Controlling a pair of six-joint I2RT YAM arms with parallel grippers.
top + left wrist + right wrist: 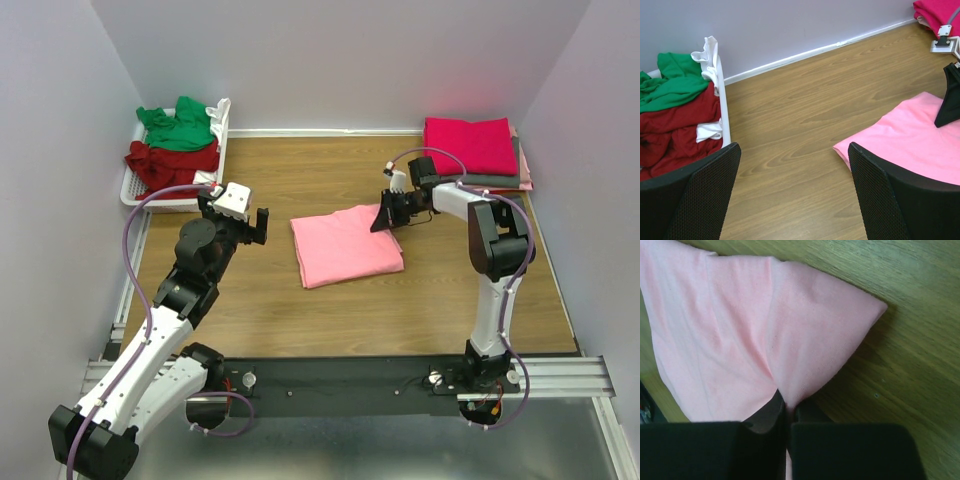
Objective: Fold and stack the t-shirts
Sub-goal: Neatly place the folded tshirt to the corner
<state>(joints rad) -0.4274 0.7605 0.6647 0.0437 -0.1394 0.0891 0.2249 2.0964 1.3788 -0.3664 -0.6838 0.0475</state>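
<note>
Your right end effector (386, 216) pinches the pink t-shirt (345, 247) at its far corner; your left end effector (240, 224) hangs apart left of it; wooden tabletop (300, 175), pale walls (330, 60).

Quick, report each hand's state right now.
Left hand: open, empty.
Right hand: shut on the pink shirt.

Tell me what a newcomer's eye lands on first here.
The folded pink t-shirt at the middle of the table, its far right corner pinched by the right gripper. Next, the magenta shirt lying folded in the far right corner, and the green shirt and dark red shirt heaped in the white basket far left.
</note>
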